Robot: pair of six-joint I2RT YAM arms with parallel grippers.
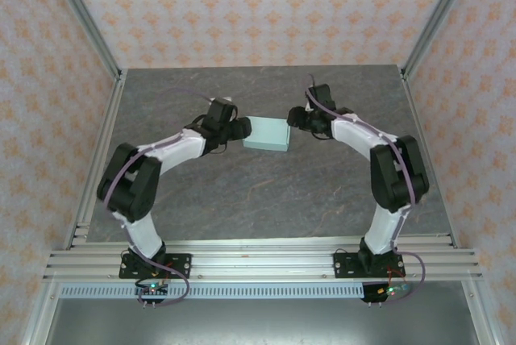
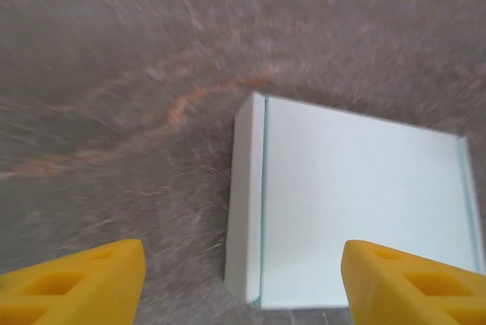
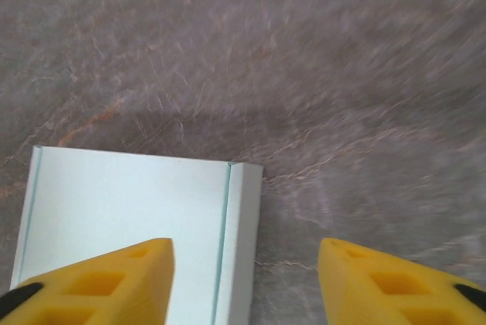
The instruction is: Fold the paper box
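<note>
The yellow fingers point(image 2: 83, 279) of the left gripper point(image 2: 243, 264) sit closest in the left wrist view. They are spread wide and clamp nothing: one hangs over bare table beside the paper box point(image 2: 357, 219), the other over the box's top face. The right gripper point(image 3: 244, 264) is the same in its own wrist view, its yellow fingers point(image 3: 106, 279) parted and empty, one above the box point(image 3: 121, 196) and one over the table past the box's end.

From above, the box point(image 1: 267, 134) is a small closed pale mint block lying flat on the grey stone-patterned table point(image 1: 242, 200). The left gripper point(image 1: 240, 127) is right at its left end and the right gripper point(image 1: 294, 117) just beside its right end; whether either touches the card I cannot tell from there.

The wrist cameras add detail that the overhead view is too small to show. A thin darker fold line runs along each end of the top face, with a narrow side panel dropping away beyond it. Orange-brown veins cross the table surface near the box.
</note>
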